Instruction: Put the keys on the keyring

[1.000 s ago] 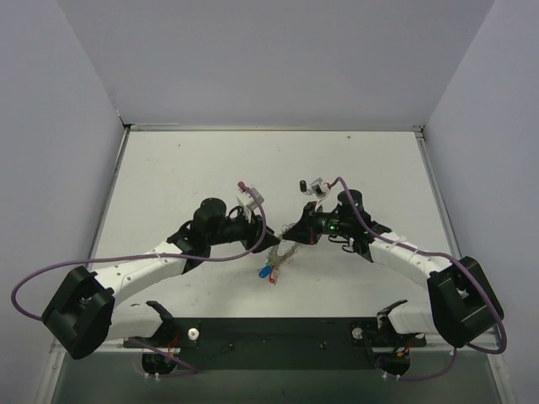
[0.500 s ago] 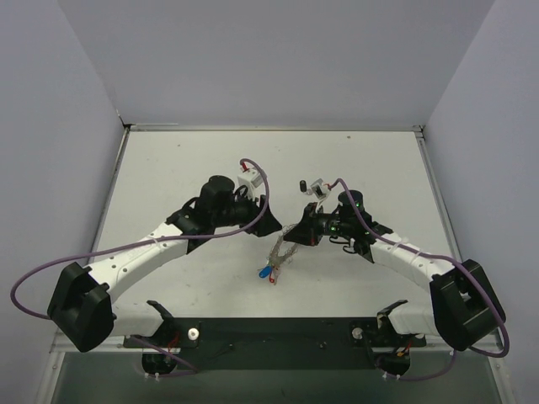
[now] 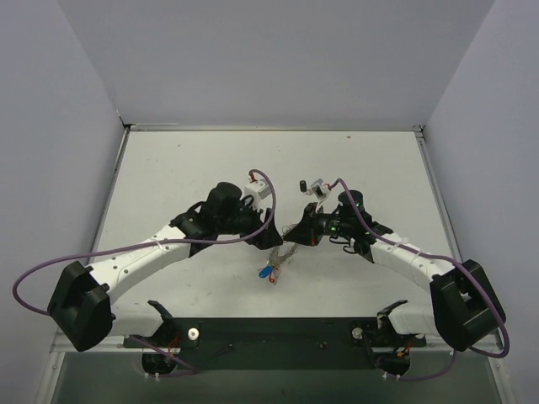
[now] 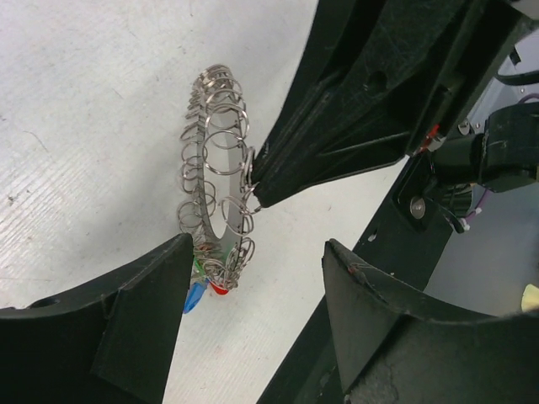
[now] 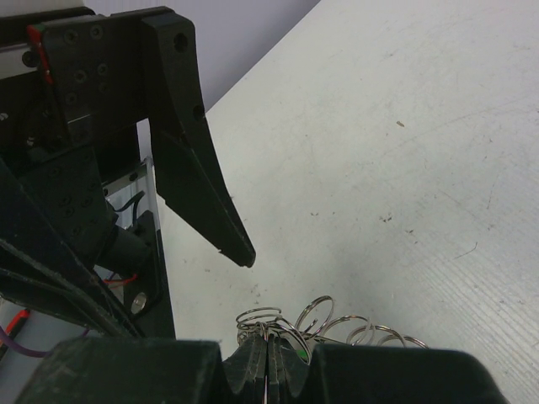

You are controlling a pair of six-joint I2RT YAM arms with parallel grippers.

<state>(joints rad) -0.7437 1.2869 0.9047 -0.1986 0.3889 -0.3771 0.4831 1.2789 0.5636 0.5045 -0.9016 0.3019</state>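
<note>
Left wrist view: shows the left hand (image 4: 257, 252) spread wide and gripping nothing, its two black fingers (image 4: 126, 320) cut off by the lower edge. Finds the keyring (image 4: 187, 202) just beyond that gap, turned nearly edge-on, its rim crowded with small wire loops (image 4: 226, 156). Catches the right hand (image 4: 259, 192) reaching in from the upper right, tips closed on the keyring's near rim. Picks out the keys (image 4: 202, 293) bunched at the keyring's lowest part: blue, red and green heads, blades too small to make out. Cannot tell whether the keys touch the tabletop (image 4: 84, 126).

Right wrist view: shows the right hand (image 5: 268, 366) pinched shut on the wire loops, with most of the keyring hidden below the frame edge and one finger of the left hand standing apart above.

Top external view: places the keyring (image 3: 289, 248) between both hands near the tabletop's middle, with the keys (image 3: 268, 272) lower, toward the arm bases, their detail blurred.
</note>
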